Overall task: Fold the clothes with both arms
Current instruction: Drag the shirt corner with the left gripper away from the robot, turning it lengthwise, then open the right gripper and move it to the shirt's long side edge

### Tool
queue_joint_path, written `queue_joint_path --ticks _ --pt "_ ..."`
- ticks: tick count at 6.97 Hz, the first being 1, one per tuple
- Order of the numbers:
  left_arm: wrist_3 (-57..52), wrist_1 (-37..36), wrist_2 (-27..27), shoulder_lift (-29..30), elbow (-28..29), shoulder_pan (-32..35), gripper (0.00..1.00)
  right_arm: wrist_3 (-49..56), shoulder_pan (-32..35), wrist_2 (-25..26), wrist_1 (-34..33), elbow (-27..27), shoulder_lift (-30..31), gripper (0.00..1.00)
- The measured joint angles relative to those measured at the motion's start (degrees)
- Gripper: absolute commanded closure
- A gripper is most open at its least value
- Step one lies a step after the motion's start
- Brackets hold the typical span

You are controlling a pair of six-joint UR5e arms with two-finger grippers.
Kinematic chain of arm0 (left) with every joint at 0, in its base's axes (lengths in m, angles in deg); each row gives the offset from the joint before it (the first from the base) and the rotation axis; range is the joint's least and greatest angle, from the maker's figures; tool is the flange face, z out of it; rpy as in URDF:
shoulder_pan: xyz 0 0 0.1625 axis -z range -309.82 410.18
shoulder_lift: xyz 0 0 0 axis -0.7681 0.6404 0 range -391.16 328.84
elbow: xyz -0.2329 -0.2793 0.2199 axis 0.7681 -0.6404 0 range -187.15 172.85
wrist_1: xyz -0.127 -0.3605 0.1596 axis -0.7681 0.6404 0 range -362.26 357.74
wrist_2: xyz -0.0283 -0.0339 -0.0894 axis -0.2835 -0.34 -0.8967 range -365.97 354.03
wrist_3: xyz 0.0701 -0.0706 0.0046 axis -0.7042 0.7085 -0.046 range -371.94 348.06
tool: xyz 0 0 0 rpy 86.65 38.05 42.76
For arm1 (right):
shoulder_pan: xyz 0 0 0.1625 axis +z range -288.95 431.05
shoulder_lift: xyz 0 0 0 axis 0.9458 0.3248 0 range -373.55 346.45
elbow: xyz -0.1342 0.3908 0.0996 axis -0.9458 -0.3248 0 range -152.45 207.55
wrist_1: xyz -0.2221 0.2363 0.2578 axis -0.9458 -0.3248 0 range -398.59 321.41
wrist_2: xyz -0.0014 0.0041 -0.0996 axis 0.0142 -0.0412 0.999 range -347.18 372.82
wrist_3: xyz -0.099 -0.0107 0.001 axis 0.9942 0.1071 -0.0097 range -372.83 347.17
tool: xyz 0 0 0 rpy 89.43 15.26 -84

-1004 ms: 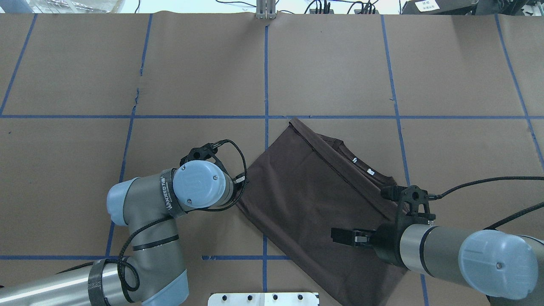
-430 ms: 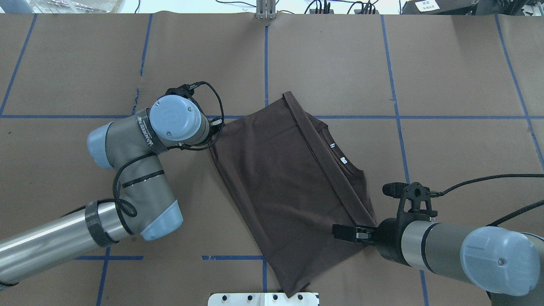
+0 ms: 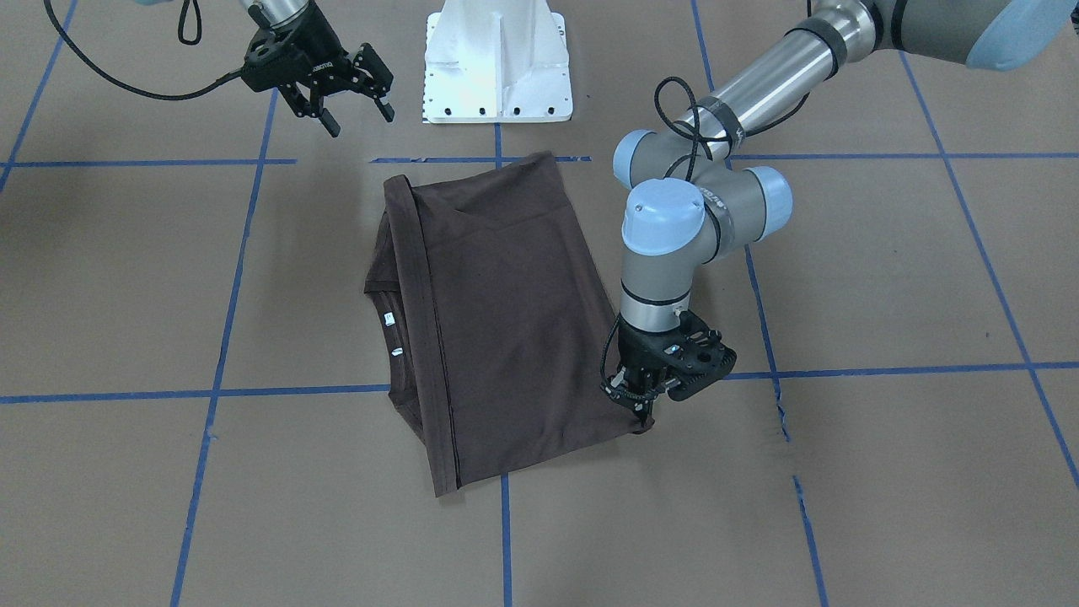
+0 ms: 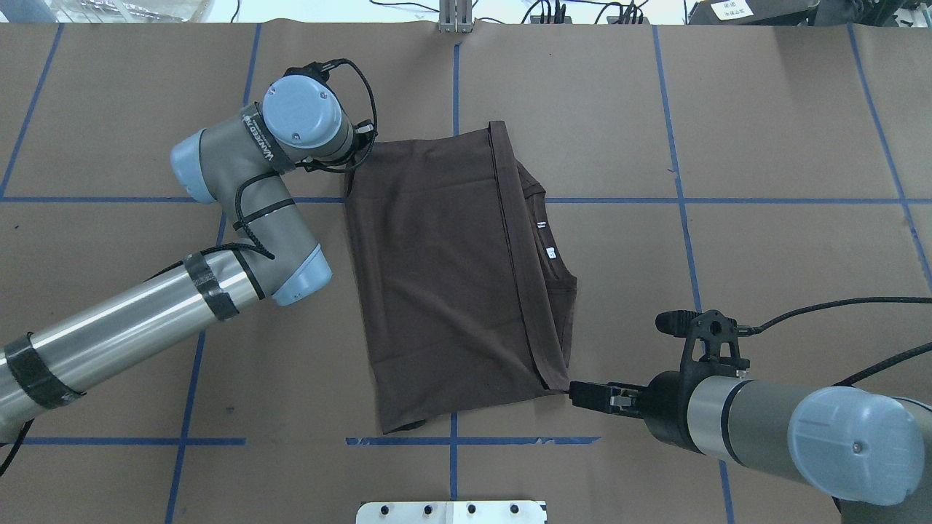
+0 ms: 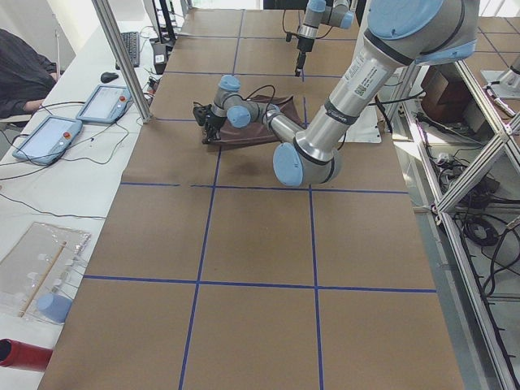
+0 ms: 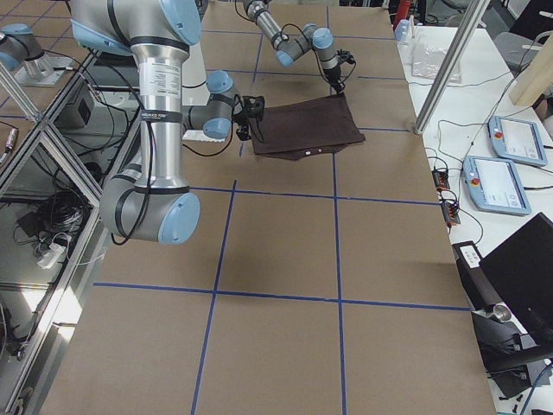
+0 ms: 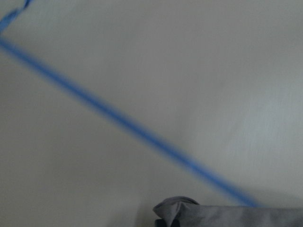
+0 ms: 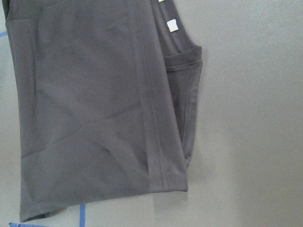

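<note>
Our left tool (image 3: pixel 642 410) is closed on the far left corner of the shirt (image 3: pixel 506 312), pinching it low against the worktop (image 3: pixel 885 278). Our right tool (image 3: pixel 361 118) stands wide open and holds nothing, raised near the shirt's near right corner and not touching the cloth.

The shirt lies folded and flat mid-worktop, with its collar (image 4: pixel 557 273) and white tags (image 8: pixel 173 26) on our right side. Brown paper covers the worktop, and blue tape (image 4: pixel 455 109) marks it into squares. A white base (image 3: pixel 497 59) sits at our edge. Beyond the far edge we see a pale bench with two tablets (image 5: pixel 49 138) and a person's dark sleeve (image 5: pixel 20 77).

From overhead, our left wrist hides its tool. The front view shows the pinch. The blurred left wrist view shows only a bunch of cloth at its lower edge.
</note>
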Motion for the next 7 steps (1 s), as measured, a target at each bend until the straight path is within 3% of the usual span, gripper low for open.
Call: queue_joint_path --ticks 1,2,4,6,7 --pt "-1.57 4.41 1.08 2.55 4.59 0.71 1.00 0.00 0.12 0.05 0.00 -0.02 0.00 0.00" --pt "-2.20 8.52 2.51 4.64 9.01 0.90 0.01 0.00 0.26 0.04 0.00 -0.01 -0.01 0.00" --pt "-4.62 14.09 3.92 6.05 14.07 0.95 0.00 0.00 0.42 0.05 -0.02 0.00 -0.12 0.00" --pt "-8.35 15.13 4.16 6.37 13.99 2.28 0.00 0.07 1.81 -0.54 -1.19 -1.30 -2.16 0.00" --pt "-10.45 13.01 1.63 6.32 12.30 3.30 0.00 0.32 3.42 -2.12 -3.68 -3.40 -4.78 0.00"
